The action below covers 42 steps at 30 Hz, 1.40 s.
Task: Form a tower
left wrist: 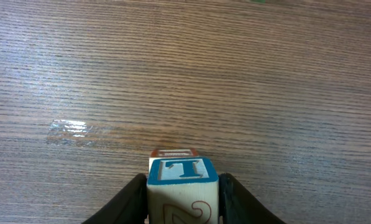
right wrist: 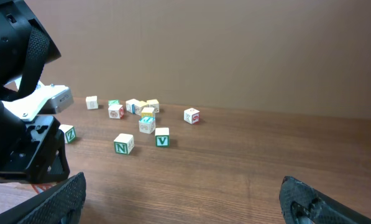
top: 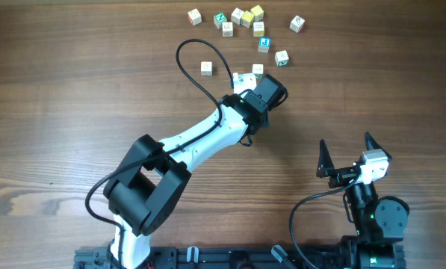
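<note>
So: the left gripper [left wrist: 183, 185] was pinched on the top cube of the tower [left wrist: 183, 171], blue T face up, orange-lined face toward the wrist camera. A red-edged cube [left wrist: 173, 152] showed right at its far edge; I couldn't tell whether it sat under or behind. I couldn't tell the long axis either, since everything below the T cube was hidden in all three views. Position: worktop [top: 73, 97], near the middle front to back, right of centre. The overhead hid the tower under the left wrist and showed loose cubes [top: 237, 16] scattered along the far edge. Only the right wrist view gave a side look: a green-marked cube [right wrist: 68, 133] loose on the worktop behind the left arm, with an N cube [right wrist: 123, 144] and a V cube [right wrist: 162, 137] nearby. The right gripper [top: 345, 140] was spread wide and held nothing, near the right front corner.
</note>
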### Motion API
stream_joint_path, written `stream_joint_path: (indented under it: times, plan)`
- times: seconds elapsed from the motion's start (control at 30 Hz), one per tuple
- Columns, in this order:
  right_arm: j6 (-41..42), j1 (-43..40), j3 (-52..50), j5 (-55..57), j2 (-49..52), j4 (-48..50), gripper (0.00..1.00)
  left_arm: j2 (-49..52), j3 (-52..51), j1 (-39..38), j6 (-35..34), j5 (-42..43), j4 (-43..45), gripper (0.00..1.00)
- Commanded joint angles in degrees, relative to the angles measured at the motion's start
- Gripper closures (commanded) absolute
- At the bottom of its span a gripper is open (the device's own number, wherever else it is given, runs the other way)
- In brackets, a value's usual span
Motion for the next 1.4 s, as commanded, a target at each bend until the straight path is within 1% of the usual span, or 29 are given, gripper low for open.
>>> stream_joint_path:
  times: [0.0,0.1,0.27,0.4,0.47,0.67,0.73,0.83,0.93,0.97,1.07,1.13,1.17,1.27,1.37]
  plan:
    - [0.2,0.3,-0.1,0.5,-0.3,0.2,0.00,0.5,-0.6,-0.3,0.7,-1.6,0.2,0.63]
    - [0.2,0.3,-0.1,0.5,-0.3,0.2,0.00,0.5,-0.6,-0.3,0.7,-1.6,-0.1,0.61]
    - [0.2,0.3,-0.1,0.5,-0.3,0.2,0.00,0.5,-0.6,-0.3,0.7,-1.6,-0.9,0.60]
    - [0.2,0.3,-0.1,0.5,-0.3,0.2,0.00,0.5,-0.6,-0.3,0.7,-1.6,-0.9,0.56]
    - [0.2,0.3,-0.1,0.5,-0.3,0.2,0.00,0.5,-0.6,-0.3,0.7,-1.6,-0.9,0.50]
    - [0.2,0.3,-0.1,0.5,-0.3,0.2,0.00,0.5,-0.6,-0.3,0.7,-1.6,-0.9,0.24]
    - [0.2,0.3,-0.1,0.5,-0.3,0.2,0.00,0.2,-0.6,-0.3,0.8,-1.6,-0.9,0.00]
    - [0.2,0.3,-0.1,0.5,-0.3,0.2,0.00,-3.1,-0.5,-0.1,5.5,-1.6,-0.9,0.00]
    - [0.2,0.3,-0.1,0.5,-0.3,0.2,0.00,-8.6,-0.5,1.5,6.3,-1.6,-0.9,0.00]
    - [0.2,0.3,-0.1,0.5,-0.3,0.2,0.00,-11.6,-0.5,2.6,6.7,-1.5,-0.9,0.00]
    - [0.2,0.3,-0.1,0.5,-0.3,0.2,0.00,-19.8,-0.5,5.2,12.1,-1.2,-1.0,0.00]
    - [0.2,0.3,-0.1,0.5,-0.3,0.2,0.00,-24.8,-0.5,7.0,14.1,-1.5,-1.8,0.00]
    - [0.2,0.3,-0.1,0.5,-0.3,0.2,0.00,-27.5,-0.5,8.2,14.1,-2.8,-2.9,0.00]
    - [0.2,0.3,-0.1,0.5,-0.3,0.2,0.00,-33.9,-0.5,14.7,14.0,-12.4,-8.6,0.00]
    - [0.0,0.3,-0.1,1.0,-0.3,0.2,0.01,-34.6,-0.5,20.8,14.0,-13.0,-17.6,0.00]
